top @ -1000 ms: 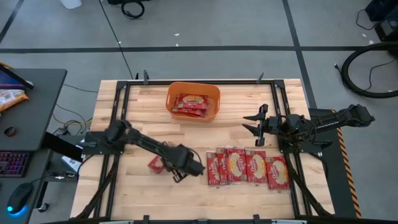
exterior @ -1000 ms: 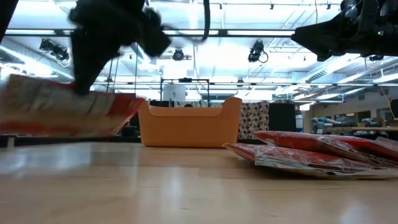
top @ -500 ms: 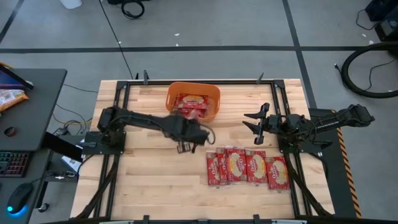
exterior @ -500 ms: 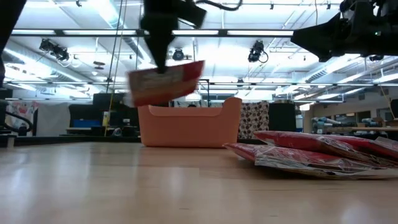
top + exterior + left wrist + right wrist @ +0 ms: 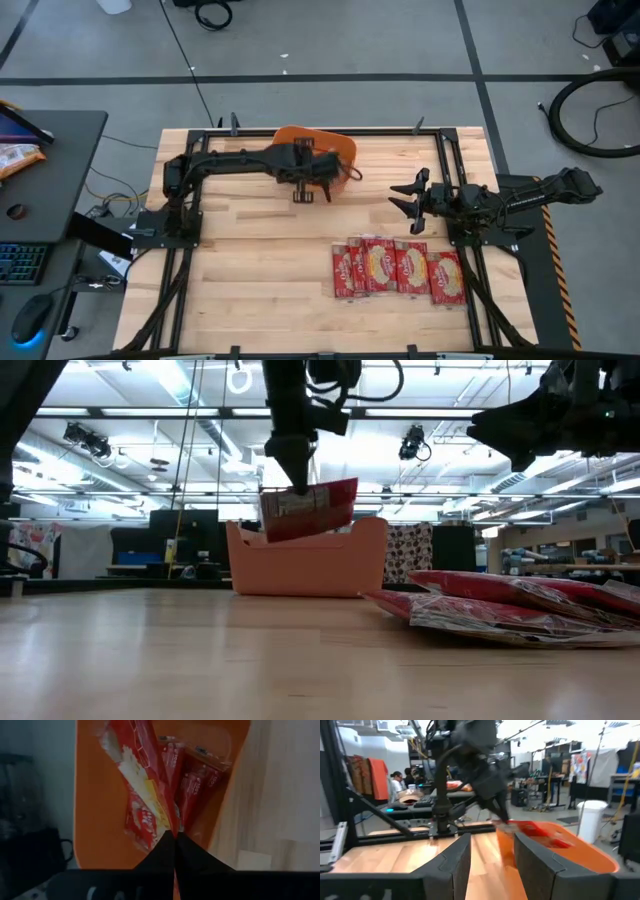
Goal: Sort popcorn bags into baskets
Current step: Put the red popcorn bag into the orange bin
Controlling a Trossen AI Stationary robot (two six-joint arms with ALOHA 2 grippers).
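Note:
My left gripper is shut on a red popcorn bag with a cream-yellow picture, held in the air over the orange basket. The low view shows the bag at the height of the basket's rim. More red bags lie inside the basket. Several red bags lie side by side, partly overlapping, on the table near its right front. My right gripper is open and empty, above the table's right side and pointing toward the basket. My left gripper pinches the bag's upper edge between its two shut fingers. The fingers come from above and point down. The bag hangs below them, tilted, clear of the table and above the bags in the basket.
Black frame rails run along the table's left, right and far sides. A dark desk with an orange-and-white packet stands left of the table. Bare wood lies at the near left.
My left gripper has risen from the table's near middle and swung toward the far edge, carrying the red bag. The bag has gone from low over the table to hanging over the basket.

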